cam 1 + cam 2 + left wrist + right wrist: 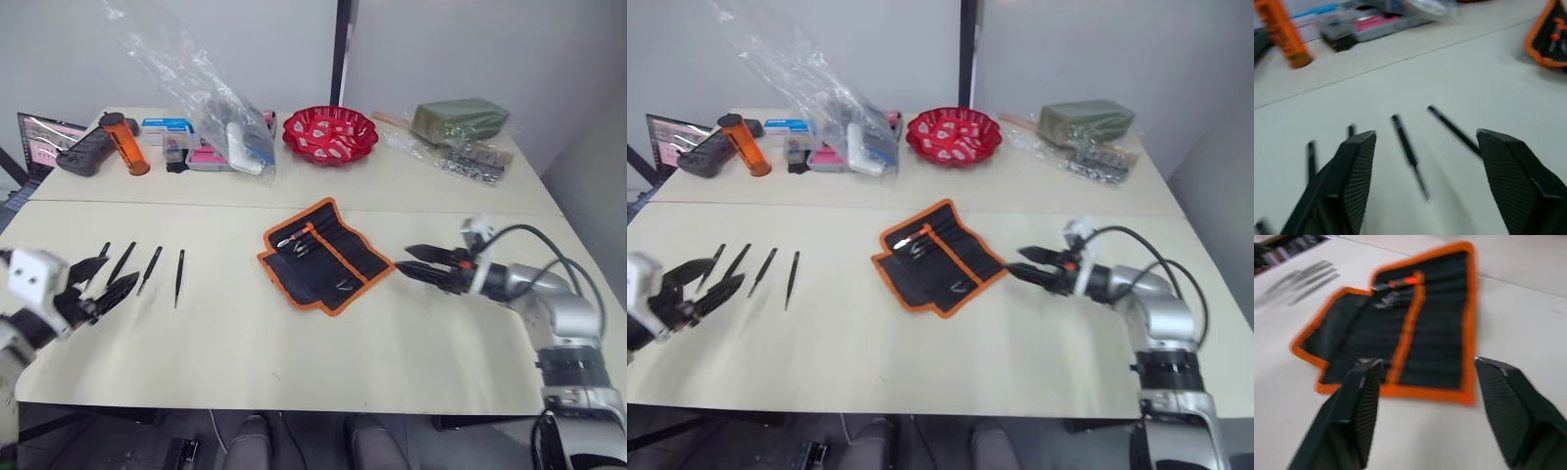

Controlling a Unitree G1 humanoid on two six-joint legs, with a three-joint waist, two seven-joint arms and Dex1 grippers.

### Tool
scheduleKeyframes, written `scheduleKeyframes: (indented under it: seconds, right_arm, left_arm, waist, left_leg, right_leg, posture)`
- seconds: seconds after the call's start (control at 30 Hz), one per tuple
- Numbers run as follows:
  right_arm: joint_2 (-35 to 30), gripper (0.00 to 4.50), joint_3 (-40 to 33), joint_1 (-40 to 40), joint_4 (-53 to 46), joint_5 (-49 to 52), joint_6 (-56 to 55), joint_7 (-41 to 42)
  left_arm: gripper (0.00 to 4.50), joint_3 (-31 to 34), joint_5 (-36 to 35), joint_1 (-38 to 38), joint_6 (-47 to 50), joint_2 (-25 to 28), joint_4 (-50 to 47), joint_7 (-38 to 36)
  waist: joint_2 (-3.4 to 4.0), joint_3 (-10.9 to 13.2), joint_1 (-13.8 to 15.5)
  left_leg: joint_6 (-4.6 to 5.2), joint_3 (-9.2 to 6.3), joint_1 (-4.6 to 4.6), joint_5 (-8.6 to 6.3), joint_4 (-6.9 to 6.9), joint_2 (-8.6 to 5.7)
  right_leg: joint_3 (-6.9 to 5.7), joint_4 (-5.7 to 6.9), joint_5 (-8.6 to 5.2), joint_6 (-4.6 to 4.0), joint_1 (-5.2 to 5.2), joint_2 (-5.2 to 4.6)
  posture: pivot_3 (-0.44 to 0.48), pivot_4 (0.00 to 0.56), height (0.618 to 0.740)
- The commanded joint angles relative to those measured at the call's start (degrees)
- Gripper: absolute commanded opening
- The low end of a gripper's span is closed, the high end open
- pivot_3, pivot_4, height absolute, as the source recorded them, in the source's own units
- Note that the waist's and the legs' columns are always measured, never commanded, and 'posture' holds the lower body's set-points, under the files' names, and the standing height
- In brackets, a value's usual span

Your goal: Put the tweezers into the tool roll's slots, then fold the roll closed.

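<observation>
Centrally on the near table (323, 343) lies the roll (327, 253), spread flat and turned at an angle, its orange binding all round and an orange stripe running through the middle. Small metal-looking items sit at its far-left end and near its lower middle — what they are I cannot tell.

Left of the roll, well apart from it, five tweezers (147, 269) lie loose on the table in a row, roughly parallel and pointing near-to-far. The left claw (98, 284) hovers at the left end of that row, fingers spread and grasping nothing; in its wrist view the tweezers lie between and beyond the two fingers. The right claw (429, 264) sits just right of the roll's right corner, likewise released and empty, pointing at the roll.

On the far table stand a red bowl (330, 133) with small pieces in it, a clear plastic bag (201, 93) over some boxes, an orange bottle (125, 144) lying tilted, and a green bundle (460, 119) at the right. Nothing lies between either claw and the roll or tweezers.
</observation>
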Motion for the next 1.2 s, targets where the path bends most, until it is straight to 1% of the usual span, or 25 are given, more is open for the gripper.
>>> scheduleKeyframes:
  seconds: [0.03,0.13,0.23,0.33,0.47,0.63,0.8,0.83,0.93,1.0,1.1,1.2]
  right_arm:
    - [-1.3,4.48,-3.0,1.0,5.1,-1.3,-6.2,-0.3]
    - [-1.2,4.48,-4.1,0.6,10.3,-1.4,-9.1,-0.1]
    - [-1.3,4.48,-3.7,-1.1,14.7,-2.1,-10.9,0.8]
    - [-1.0,4.48,-2.0,-3.7,15.6,-2.5,-10.5,2.4]
    - [0.0,4.48,1.1,-8.2,11.6,-0.9,-5.5,6.3]
    - [-0.7,4.48,7.5,-13.3,4.3,0.5,0.4,16.2]
    - [-1.3,4.48,11.9,-19.9,-2.4,2.7,3.8,25.7]
    - [-1.3,4.48,12.1,-20.9,-3.8,4.5,5.4,26.9]
    - [-2.3,4.48,13.4,-22.5,-7.0,9.9,9.9,28.0]
    - [-3.0,4.48,14.9,-23.8,-7.5,12.8,11.3,28.0]
    - [-3.3,4.48,16.2,-25.1,-6.9,14.0,10.9,28.0]
    - [-2.9,4.48,18.1,-26.0,-6.4,13.7,9.3,28.0]
  left_arm:
    - [4.5,6.4,-2.2,4.9,-1.0,-3.9,-4.9,3.8]
    - [4.5,9.0,-3.8,8.2,-0.8,-7.1,-6.4,6.1]
    - [4.5,9.2,-3.9,10.7,-0.6,-8.7,-8.8,7.7]
    - [4.5,9.7,-4.7,11.8,-1.2,-9.9,-9.0,8.7]
    - [4.5,10.5,-5.2,13.4,-1.4,-11.6,-10.3,10.9]
    - [4.5,11.3,-4.9,16.6,-1.5,-14.3,-12.6,14.2]
    - [4.5,14.0,-7.8,19.5,1.4,-16.7,-14.0,18.6]
    - [4.5,13.7,-7.8,20.7,1.6,-17.1,-14.3,18.4]
    - [4.5,13.7,-7.9,23.3,0.8,-18.4,-14.6,18.0]
    - [4.5,15.5,-9.6,24.8,0.5,-20.3,-15.3,19.5]
    - [4.5,16.2,-10.0,26.4,0.2,-22.1,-16.6,21.0]
    - [4.5,17.1,-9.8,26.0,-2.5,-24.7,-18.2,24.3]
  waist:
    - [-0.04,0.0,0.1]
    - [-0.1,0.0,0.3]
    - [-0.11,0.0,0.2]
    - [-0.11,0.0,-0.1]
    - [-0.12,0.0,-0.7]
    - [-0.13,0.0,-1.0]
    - [-0.23,0.1,-0.3]
    - [-0.23,0.1,-0.3]
    - [-0.33,0.1,-0.1]
    - [-0.49,0.1,-0.1]
    - [-0.64,0.2,-0.2]
    - [-0.65,0.2,-0.1]
  left_leg:
    - [0.0,0.02,0.0,0.0,0.03,0.0]
    - [0.0,0.04,0.0,0.0,0.08,0.0]
    - [0.0,0.09,0.01,0.01,0.12,0.0]
    - [0.0,0.25,0.06,0.01,0.14,0.0]
    - [0.0,0.38,0.15,0.0,0.1,0.05]
    - [0.02,0.46,0.15,-0.02,0.04,0.06]
    - [0.02,0.52,0.11,-0.03,0.09,0.05]
    - [0.02,0.52,0.12,-0.03,0.1,0.06]
    - [-0.08,0.52,0.12,-0.09,0.09,0.07]
    - [-0.3,0.52,0.11,-0.25,0.09,0.05]
    - [-0.29,0.56,0.1,-0.25,0.1,0.07]
    - [-0.31,0.59,0.1,-0.26,0.11,0.07]
  right_leg:
    - [0.01,-0.02,0.01,-0.01,0.01,-0.01]
    - [0.04,-0.06,-0.08,-0.27,0.02,0.0]
    - [0.09,-0.06,-0.06,-0.31,0.03,0.0]
    - [0.23,-0.06,-0.04,-0.31,0.03,-0.01]
    - [0.29,-0.04,-0.01,-0.3,0.01,0.01]
    - [0.33,-0.05,0.1,-0.08,-0.03,0.0]
    - [0.37,-0.09,-0.02,-0.3,-0.07,-0.04]
    - [0.36,-0.08,-0.02,-0.3,-0.08,-0.04]
    - [0.33,-0.09,-0.03,-0.32,-0.11,-0.04]
    - [0.34,-0.14,-0.04,-0.33,-0.1,-0.08]
    - [0.33,-0.18,-0.02,-0.36,-0.11,-0.09]
    - [0.34,-0.18,-0.01,-0.37,-0.13,-0.09]
  posture:
    - [0.0,0.15,0.74]
    - [0.0,0.15,0.74]
    - [0.0,0.15,0.74]
    - [0.0,0.15,0.74]
    - [0.0,0.15,0.74]
    - [0.0,0.15,0.74]
    - [0.0,0.15,0.74]
    - [0.0,0.15,0.74]
    - [0.0,0.15,0.74]
    - [0.0,0.15,0.74]
    - [0.0,0.15,0.74]
    - [0.0,0.15,0.74]
